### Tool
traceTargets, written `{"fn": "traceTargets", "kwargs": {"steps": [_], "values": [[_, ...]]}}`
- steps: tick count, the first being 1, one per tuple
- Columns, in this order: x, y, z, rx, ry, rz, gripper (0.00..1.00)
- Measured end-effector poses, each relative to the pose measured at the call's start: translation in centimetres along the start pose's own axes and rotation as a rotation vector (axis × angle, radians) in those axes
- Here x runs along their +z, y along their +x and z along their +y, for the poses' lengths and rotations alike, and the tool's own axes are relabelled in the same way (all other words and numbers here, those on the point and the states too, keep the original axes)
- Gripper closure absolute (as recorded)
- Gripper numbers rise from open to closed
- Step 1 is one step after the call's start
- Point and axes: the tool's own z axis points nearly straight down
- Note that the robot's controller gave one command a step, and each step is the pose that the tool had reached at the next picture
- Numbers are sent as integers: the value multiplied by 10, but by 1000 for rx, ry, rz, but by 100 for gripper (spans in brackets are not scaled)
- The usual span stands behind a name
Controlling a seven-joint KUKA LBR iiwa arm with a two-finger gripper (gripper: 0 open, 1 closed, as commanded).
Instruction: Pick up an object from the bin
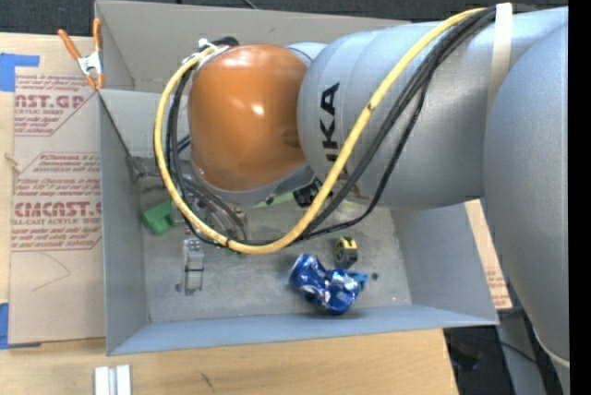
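My gripper [209,203] sits low in the left half of the bin, largely covered by the orange dome above it. Just left of it lies a small green block [157,218]. A grey metal clip-like piece [192,269] rests on the bin floor right below it. Partly hidden under the arm at the gripper's right is a green-and-dark item [305,195].
A crumpled blue drink can [325,284] lies near the bin's front wall, with a small yellow-and-black thing [346,246] just above it. The arm and its yellow and black cables cover the middle and right of the bin.
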Motion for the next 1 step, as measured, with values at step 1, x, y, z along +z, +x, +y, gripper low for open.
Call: {"fn": "traceTargets", "kwargs": {"steps": [1], "values": [[123,-85,-54,-152,1,-4,0]]}}
